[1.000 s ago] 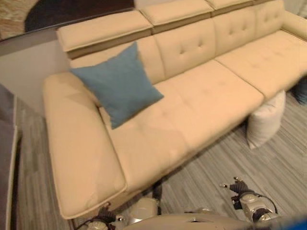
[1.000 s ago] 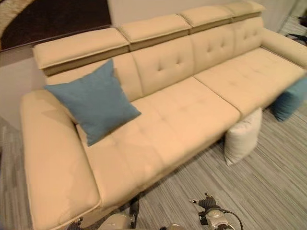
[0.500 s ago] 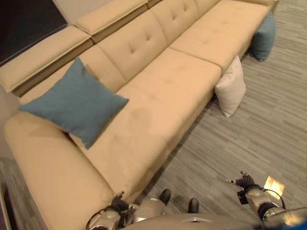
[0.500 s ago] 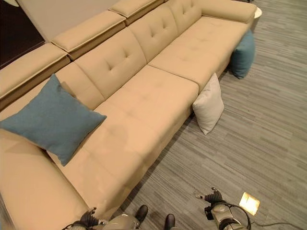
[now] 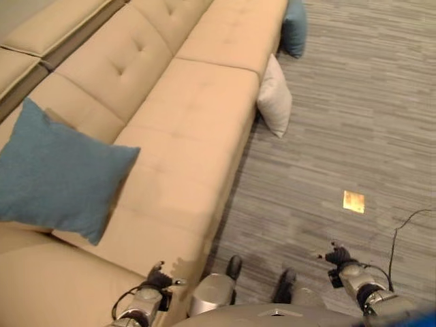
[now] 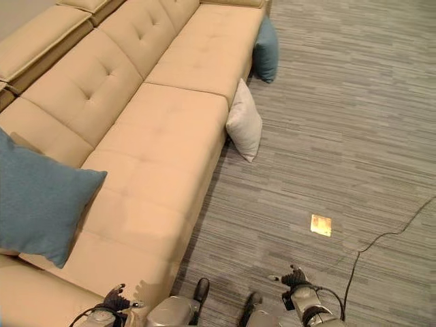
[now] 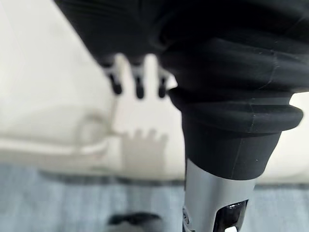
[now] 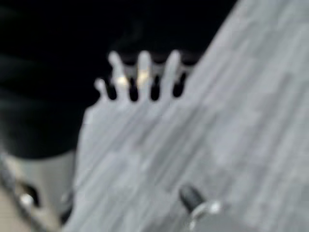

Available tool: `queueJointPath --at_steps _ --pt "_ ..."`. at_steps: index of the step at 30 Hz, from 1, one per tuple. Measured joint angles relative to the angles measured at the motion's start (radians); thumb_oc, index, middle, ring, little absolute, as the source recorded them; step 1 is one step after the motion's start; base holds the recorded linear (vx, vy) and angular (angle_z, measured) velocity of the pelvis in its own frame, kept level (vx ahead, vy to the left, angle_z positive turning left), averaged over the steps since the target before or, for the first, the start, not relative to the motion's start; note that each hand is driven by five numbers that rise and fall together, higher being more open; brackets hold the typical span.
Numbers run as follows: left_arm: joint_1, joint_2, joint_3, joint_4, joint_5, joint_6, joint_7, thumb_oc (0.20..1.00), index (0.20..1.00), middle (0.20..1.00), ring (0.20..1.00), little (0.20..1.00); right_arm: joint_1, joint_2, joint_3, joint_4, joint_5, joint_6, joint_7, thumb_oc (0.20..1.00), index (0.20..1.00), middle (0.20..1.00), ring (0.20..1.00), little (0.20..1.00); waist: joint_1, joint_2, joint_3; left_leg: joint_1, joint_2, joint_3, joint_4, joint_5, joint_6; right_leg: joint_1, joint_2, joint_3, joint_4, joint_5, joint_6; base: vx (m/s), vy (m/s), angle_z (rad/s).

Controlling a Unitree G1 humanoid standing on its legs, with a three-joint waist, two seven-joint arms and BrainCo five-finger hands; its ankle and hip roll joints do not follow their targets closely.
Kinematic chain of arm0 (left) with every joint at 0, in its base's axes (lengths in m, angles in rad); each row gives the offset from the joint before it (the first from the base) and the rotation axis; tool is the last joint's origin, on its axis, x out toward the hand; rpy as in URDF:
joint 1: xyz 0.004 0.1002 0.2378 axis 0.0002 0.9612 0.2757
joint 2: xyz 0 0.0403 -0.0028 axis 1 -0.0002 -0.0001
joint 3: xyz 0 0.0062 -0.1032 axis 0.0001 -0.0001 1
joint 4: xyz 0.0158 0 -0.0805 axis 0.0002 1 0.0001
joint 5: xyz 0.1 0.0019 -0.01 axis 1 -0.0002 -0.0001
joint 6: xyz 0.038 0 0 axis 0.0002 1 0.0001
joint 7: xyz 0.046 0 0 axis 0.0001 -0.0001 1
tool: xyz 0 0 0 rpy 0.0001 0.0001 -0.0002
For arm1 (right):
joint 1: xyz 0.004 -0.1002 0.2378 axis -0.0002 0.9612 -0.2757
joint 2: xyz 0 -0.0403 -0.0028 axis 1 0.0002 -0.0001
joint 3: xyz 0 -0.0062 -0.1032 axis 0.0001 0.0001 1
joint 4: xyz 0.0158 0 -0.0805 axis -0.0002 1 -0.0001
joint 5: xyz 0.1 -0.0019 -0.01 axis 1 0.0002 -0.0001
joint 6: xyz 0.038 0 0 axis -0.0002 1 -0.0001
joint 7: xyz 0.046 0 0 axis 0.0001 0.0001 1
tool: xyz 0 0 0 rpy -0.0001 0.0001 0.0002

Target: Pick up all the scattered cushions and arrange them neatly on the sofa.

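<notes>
Left hand hangs low over the sofa's front edge, fingers straight, holding nothing. Right hand hangs above the grey floor, fingers spread — also empty. 1 blue cushion leans on the sofa's backrest. White cushion and a second blue cushion — both on the floor, leaning against the sofa's front edge.

Cushions — two blue, one white; one sofa.
</notes>
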Motion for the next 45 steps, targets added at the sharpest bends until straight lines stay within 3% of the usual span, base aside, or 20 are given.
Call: queueJointPath --at_steps 4,10,12,15,17,21,23,24,25,28,30,31,33,34,35,36,38,39,42,45 --pt "0.025 -0.042 0.009 -0.002 -0.004 -0.003 -0.001 1.0 1.0 1.0 1.0 1.0 0.035 -0.005 -0.001 0.006 0.003 0.001 -0.011 1.0 1.0 1.0 1.0 1.0 0.004 0.025 -0.014 0.0 0.055 -0.008 -0.001 0.02 -0.041 0.061 0.087 -0.003 -0.15 0.063 -0.037 0.12 -0.156 -0.16" --pt "-0.012 -0.066 -0.044 -0.025 -0.005 -0.005 -0.001 1.0 1.0 1.0 1.0 1.0 0.037 -0.025 -0.002 -0.013 0.025 -0.002 -0.029 1.0 1.0 1.0 1.0 1.0 -0.005 0.028 -0.023 -0.031 0.056 -0.071 0.047 0.072 -0.103 0.133 0.123 -0.034 -0.29 0.105 -0.072 0.11 -0.136 0.18" --pt "-0.048 -0.079 -0.052 -0.045 -0.005 -0.006 -0.001 1.0 1.0 1.0 1.0 1.0 0.024 -0.025 -0.009 -0.016 0.047 -0.005 -0.042 1.0 1.0 1.0 1.0 1.0 -0.003 0.019 -0.013 -0.124 0.035 -0.083 0.201 0.076 -0.115 0.15 0.122 -0.043 -0.33 0.143 -0.109 0.12 -0.094 0.17" --pt "-0.063 -0.08 -0.062 -0.063 -0.005 -0.006 -0.001 1.0 1.0 1.0 1.0 1.0 0.016 -0.009 -0.006 -0.02 0.051 -0.01 -0.056 1.0 1.0 1.0 1.0 1.0 -0.001 -0.013 0.011 -0.195 -0.009 -0.111 0.351 0.048 -0.116 0.179 0.117 -0.023 -0.345 0.142 -0.127 0.15 -0.028 -0.11" --pt "-0.052 -0.08 -0.071 -0.072 -0.005 -0.005 -0.001 1.0 1.0 1.0 1.0 1.0 0.009 -0.008 0.004 -0.021 0.051 -0.011 -0.059 1.0 1.0 1.0 1.0 1.0 -0.009 -0.019 0.014 -0.18 -0.039 -0.145 0.269 0.045 -0.11 0.178 0.115 -0.024 -0.344 0.14 -0.126 0.19 -0.002 -0.22" --pt "-0.071 -0.077 -0.093 -0.079 -0.004 -0.005 -0.003 1.0 1.0 1.0 1.0 1.0 0.026 -0.001 -0.004 0.009 0.051 0.0 -0.066 1.0 1.0 1.0 1.0 1.0 -0.007 -0.032 0.033 -0.186 -0.132 -0.128 0.12 0.06 -0.075 0.183 0.131 0.035 -0.345 0.116 -0.127 0.16 0.012 -0.29" --pt "-0.06 -0.074 -0.09 -0.08 -0.004 -0.001 -0.008 1.0 1.0 1.0 1.0 1.0 0.034 0.009 -0.002 0.014 0.048 -0.003 -0.064 1.0 1.0 1.0 1.0 1.0 0.02 -0.028 0.038 -0.172 -0.116 -0.133 0.065 0.099 -0.032 0.198 0.161 0.104 -0.344 0.119 -0.118 0.2 0.026 -1.07" --pt "-0.051 -0.072 -0.09 -0.08 -0.004 0.001 -0.008 1.0 1.0 1.0 1.0 1.0 0.04 0.013 0.003 0.02 0.045 -0.005 -0.064 1.0 1.0 1.0 1.0 1.0 0.017 -0.024 0.035 -0.156 -0.108 -0.163 0.06 0.107 -0.034 0.215 0.176 0.115 -0.344 0.109 -0.109 0.18 0.01 -0.99" --pt "-0.045 -0.06 -0.092 -0.08 -0.005 0.0 -0.009 1.0 1.0 1.0 1.0 1.0 0.065 0.029 0.004 0.027 0.041 -0.004 -0.064 1.0 1.0 1.0 1.0 1.0 0.015 -0.035 0.025 -0.128 -0.1 -0.163 0.06 0.107 0.007 0.235 0.188 0.128 -0.333 0.08 -0.082 0.15 0.013 -0.48" --pt "-0.08 -0.019 -0.09 -0.097 -0.005 0.0 -0.01 1.0 1.0 1.0 1.0 1.0 0.083 0.061 0.002 0.055 0.034 0.0 -0.06 1.0 1.0 1.0 1.0 1.0 0.023 -0.099 0.028 -0.084 -0.099 -0.104 0.054 0.068 0.013 0.193 0.146 0.141 -0.206 0.021 -0.011 0.15 0.073 -0.6" --pt "-0.084 0.005 -0.089 -0.098 -0.005 0.004 -0.009 1.0 1.0 1.0 1.0 1.0 0.074 0.067 -0.005 0.043 0.029 -0.002 -0.053 1.0 1.0 1.0 1.0 1.0 0.026 -0.095 0.031 -0.017 -0.07 -0.06 0.031 0.05 0.037 0.112 0.141 0.162 0.044 -0.007 0.061 0.07 0.12 -0.88" --pt "-0.083 0.017 -0.09 -0.097 -0.005 0.002 -0.009 1.0 1.0 1.0 1.0 1.0 0.077 0.078 -0.002 0.034 0.029 -0.001 -0.052 1.0 1.0 1.0 1.0 1.0 0.003 -0.092 0.027 0.005 -0.061 -0.066 0.031 0.028 0.053 0.063 0.136 0.162 0.172 -0.013 0.131 0.04 0.141 -0.32" --pt "-0.104 0.036 -0.09 -0.1 -0.006 0.002 -0.005 1.0 1.0 1.0 1.0 1.0 0.096 0.096 -0.002 0.021 0.031 0.001 -0.049 1.0 1.0 1.0 1.0 1.0 -0.014 -0.1 0.033 0.016 -0.061 -0.061 0.043 0.006 0.09 -0.011 0.115 0.167 0.319 0.019 0.192 0.12 0.111 -0.04" --pt "-0.112 0.04 -0.09 -0.101 -0.006 0.001 -0.004 1.0 1.0 1.0 1.0 1.0 0.124 0.107 -0.001 0.007 0.031 0.0 -0.042 1.0 1.0 1.0 1.0 1.0 -0.019 -0.109 0.033 0.031 -0.059 -0.057 0.046 -0.001 0.109 -0.048 0.099 0.164 0.398 0.024 0.2 0.18 0.08 -0.18" --pt "-0.108 0.036 -0.089 -0.097 -0.009 0.002 -0.002 1.0 1.0 1.0 1.0 1.0 0.137 0.115 -0.023 0.011 0.032 -0.002 -0.041 1.0 1.0 1.0 1.0 1.0 -0.029 -0.106 0.035 0.05 -0.058 -0.059 0.037 -0.01 0.113 -0.054 0.084 0.146 0.392 0.014 0.178 0.23 0.029 -0.13" --pt "-0.104 0.03 -0.088 -0.097 -0.017 0.002 -0.001 1.0 1.0 1.0 1.0 1.0 0.145 0.124 -0.048 0.017 0.036 -0.001 -0.041 1.0 1.0 1.0 1.0 1.0 -0.04 -0.1 0.033 0.064 -0.057 -0.063 0.024 -0.01 0.114 -0.053 0.067 0.119 0.353 0.0 0.149 0.16 -0.023 -0.03" --pt "-0.086 0.014 -0.091 -0.095 -0.031 0.002 -0.003 1.0 1.0 1.0 1.0 1.0 0.162 0.127 -0.052 0.028 0.045 0.001 -0.039 1.0 1.0 1.0 1.0 1.0 -0.041 -0.089 0.039 0.079 -0.056 -0.058 0.012 -0.011 0.122 -0.055 0.05 0.106 0.255 -0.001 0.137 0.26 -0.071 0.0" --pt "-0.093 -0.005 -0.09 -0.072 -0.034 0.002 -0.002 1.0 1.0 1.0 1.0 1.0 0.183 0.124 -0.07 0.057 0.053 0.0 -0.038 1.0 1.0 1.0 1.0 1.0 -0.045 -0.084 0.04 0.085 -0.058 -0.048 -0.001 -0.016 0.113 -0.059 0.005 0.047 0.074 0.033 0.068 0.31 -0.104 -0.1" --pt "-0.065 -0.016 -0.09 -0.061 -0.035 0.016 -0.007 1.0 1.0 1.0 1.0 1.0 0.202 0.114 -0.099 0.094 0.058 0.008 -0.039 1.0 1.0 1.0 1.0 1.0 -0.05 -0.071 0.046 0.12 -0.051 -0.036 -0.001 -0.052 0.091 -0.079 -0.04 0.009 -0.133 0.159 0.087 0.37 -0.079 -0.21" --pt "-0.074 -0.013 -0.09 -0.027 -0.035 0.015 -0.006 1.0 1.0 1.0 1.0 1.0 0.202 0.125 -0.103 0.103 0.082 0.027 -0.037 1.0 1.0 1.0 1.0 1.0 -0.066 -0.07 0.045 0.17 -0.046 -0.064 -0.007 -0.084 0.086 -0.076 -0.016 0.056 -0.221 0.21 0.098 0.44 -0.112 0.24"
